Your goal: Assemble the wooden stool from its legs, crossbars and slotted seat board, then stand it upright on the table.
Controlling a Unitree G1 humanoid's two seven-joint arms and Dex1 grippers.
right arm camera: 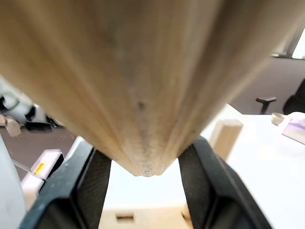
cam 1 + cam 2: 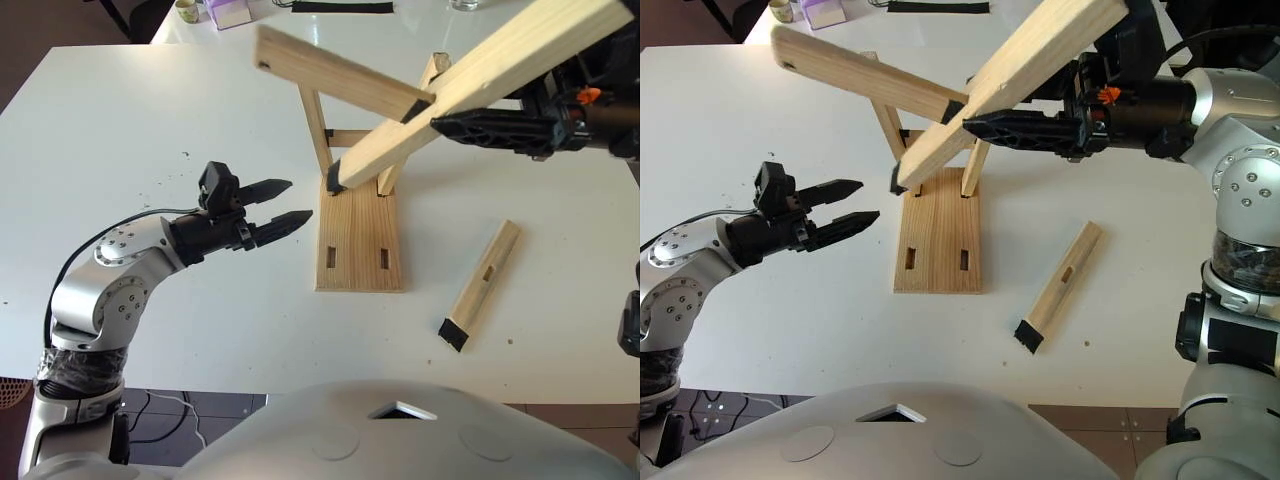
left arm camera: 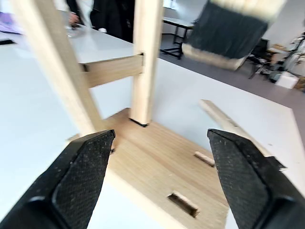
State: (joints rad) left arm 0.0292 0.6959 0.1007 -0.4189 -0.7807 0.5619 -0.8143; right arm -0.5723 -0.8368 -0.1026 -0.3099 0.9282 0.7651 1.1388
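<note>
While we pinch a leg [image 2: 480,75] in the right gripper [image 2: 990,122], slanted over the seat board [image 2: 360,245] | board's flat on the table [image 2: 150,130], two legs [image 2: 318,125] and a crossbar [image 2: 348,138] stuck in | left gripper [image 2: 298,200] spread wide just beside it | spare leg [image 2: 485,280] lying nearby

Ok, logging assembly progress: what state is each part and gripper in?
Slotted wooden seat board: lying flat, two near slots empty.
Two upright wooden legs: standing in far slots, crossbar between.
Long slanted wooden bar: crossing the upright legs, attachment unclear.
Black-tipped wooden leg: tilted, in right gripper.
Second black-tipped leg: lying loose.
Left gripper: open, empty.
</note>
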